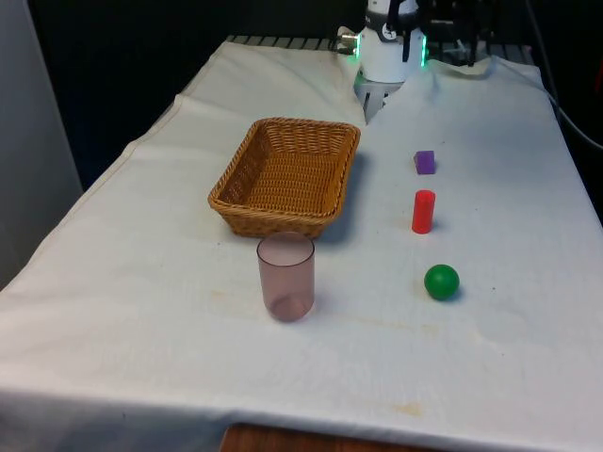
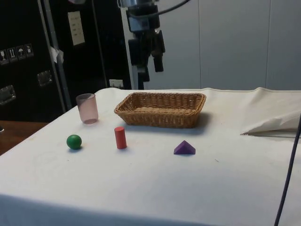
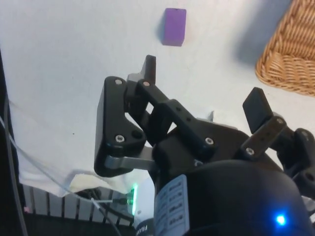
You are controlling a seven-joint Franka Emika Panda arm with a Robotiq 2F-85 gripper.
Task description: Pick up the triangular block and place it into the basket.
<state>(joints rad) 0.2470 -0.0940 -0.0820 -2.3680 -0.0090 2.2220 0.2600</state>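
Two spread fingers (image 3: 147,66) of gripper (image 2: 149,67) above cloth, purple triangular block (image 3: 174,26) beyond.

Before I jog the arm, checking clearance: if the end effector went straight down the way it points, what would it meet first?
Probably bare white cloth: the open end effector hangs between the purple triangular block and basket, though depth is uncertain.

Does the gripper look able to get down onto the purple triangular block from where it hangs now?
Probably yes. The gripper hangs open above the cloth, the purple triangular block lies alone, apart from the basket and the red cylinder, with nothing over it.
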